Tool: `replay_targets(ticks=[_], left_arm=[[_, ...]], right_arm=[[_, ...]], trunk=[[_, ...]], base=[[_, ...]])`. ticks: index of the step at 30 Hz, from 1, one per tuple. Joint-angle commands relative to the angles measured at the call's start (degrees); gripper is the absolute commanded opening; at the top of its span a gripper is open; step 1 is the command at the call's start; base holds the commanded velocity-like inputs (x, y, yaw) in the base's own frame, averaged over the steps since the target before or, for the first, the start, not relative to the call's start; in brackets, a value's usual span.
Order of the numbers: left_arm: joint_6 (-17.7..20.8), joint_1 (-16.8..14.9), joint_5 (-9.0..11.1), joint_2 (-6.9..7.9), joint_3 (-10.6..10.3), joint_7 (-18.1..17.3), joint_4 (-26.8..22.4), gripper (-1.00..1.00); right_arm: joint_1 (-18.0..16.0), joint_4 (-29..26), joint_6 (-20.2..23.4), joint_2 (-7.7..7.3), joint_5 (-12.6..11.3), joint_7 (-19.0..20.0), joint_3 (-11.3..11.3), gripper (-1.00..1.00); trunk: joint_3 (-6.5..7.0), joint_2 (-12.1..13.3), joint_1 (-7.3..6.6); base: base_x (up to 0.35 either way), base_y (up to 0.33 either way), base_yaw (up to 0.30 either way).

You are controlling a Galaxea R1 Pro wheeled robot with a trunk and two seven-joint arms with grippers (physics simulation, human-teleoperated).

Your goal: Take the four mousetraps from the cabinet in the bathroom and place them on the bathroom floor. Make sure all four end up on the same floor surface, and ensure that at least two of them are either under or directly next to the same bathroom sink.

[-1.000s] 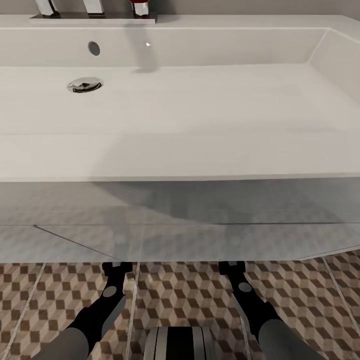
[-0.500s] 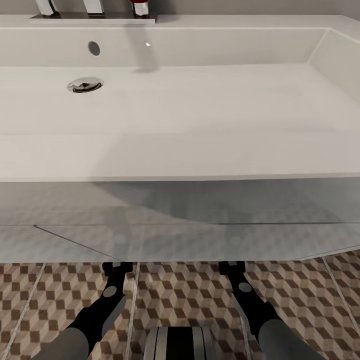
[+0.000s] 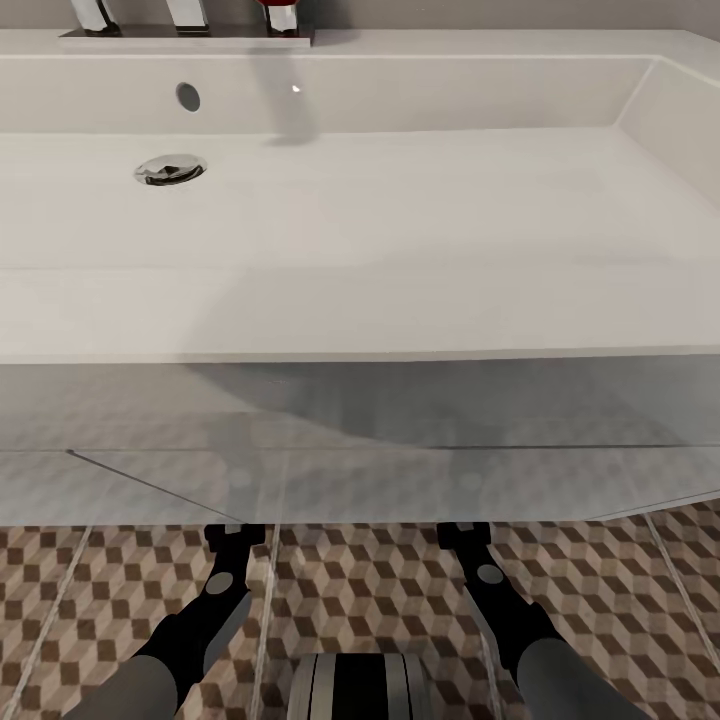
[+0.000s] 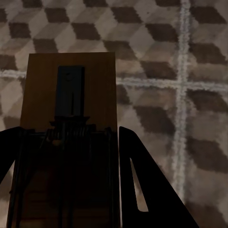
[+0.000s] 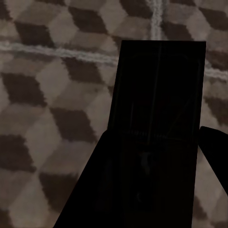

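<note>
1. Both arms reached forward and down beneath the front edge of the white sink [image 3: 400,230], with the left gripper [image 3: 235,537] and the right gripper [image 3: 463,535] level with each other, well apart, over the cube-patterned bathroom floor [image 3: 370,590].
2. In the left wrist view, a tan-wood mousetrap [image 4: 71,95] clamped between the dark fingers [image 4: 142,190], its long axis running straight out along the fingers and its free end projecting beyond the tips. Wire spring and dark metal plate facing the camera.
3. In the right wrist view, a second mousetrap [image 5: 159,118] held the same way between the right fingers [image 5: 95,190], long axis in line with the gripper, board in deep shadow so that surface detail could not be read.
4. Governing relation, judged: each trap lay directly ahead of its own gripper and directly above the floor tiles [image 4: 190,71], so the coming move called for a straight descent, not a sideways reach. Neither arm clearly nearer to the floor; gap between trap and tile could not be told from either wrist view.
5. Placement zone judged suitable: both grippers stood at the sink's front edge, so traps released here would land under or just beside the same sink.
6. Risk noted: a release from height could tip a board onto its edge.
</note>
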Motion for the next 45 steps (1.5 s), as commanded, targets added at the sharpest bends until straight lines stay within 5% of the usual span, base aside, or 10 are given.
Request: replay_targets(ticks=[1,30,31,45], left_arm=[[-0.19,-0.05,0.38,0.08,-0.49,0.54,0.02,-1.0],[-0.1,-0.05,0.37,0.16,-0.49,0.54,-0.1,-1.0],[-0.1,-0.05,0.37,0.16,-0.49,0.54,-0.1,1.0],[-0.1,-0.05,0.44,0.16,-0.49,0.54,-0.1,1.0]], right_arm=[[-0.04,0.04,-0.17,0.05,0.59,-0.15,-0.27,-1.0],[-0.05,-0.12,-0.15,0.05,0.59,-0.15,-0.27,-1.0],[-0.04,-0.12,-0.17,0.05,0.59,-0.15,-0.27,1.0],[-0.02,-0.12,-0.17,0.05,0.59,-0.17,-0.27,1.0]], trunk=[[-0.03,-0.01,-0.01],[-0.03,-0.01,-0.01],[-0.03,-0.01,-0.01],[-0.03,-0.01,-0.01]], base=[[0.0,0.0,0.0],[0.0,0.0,0.0],[0.0,0.0,0.0],[0.0,0.0,0.0]])
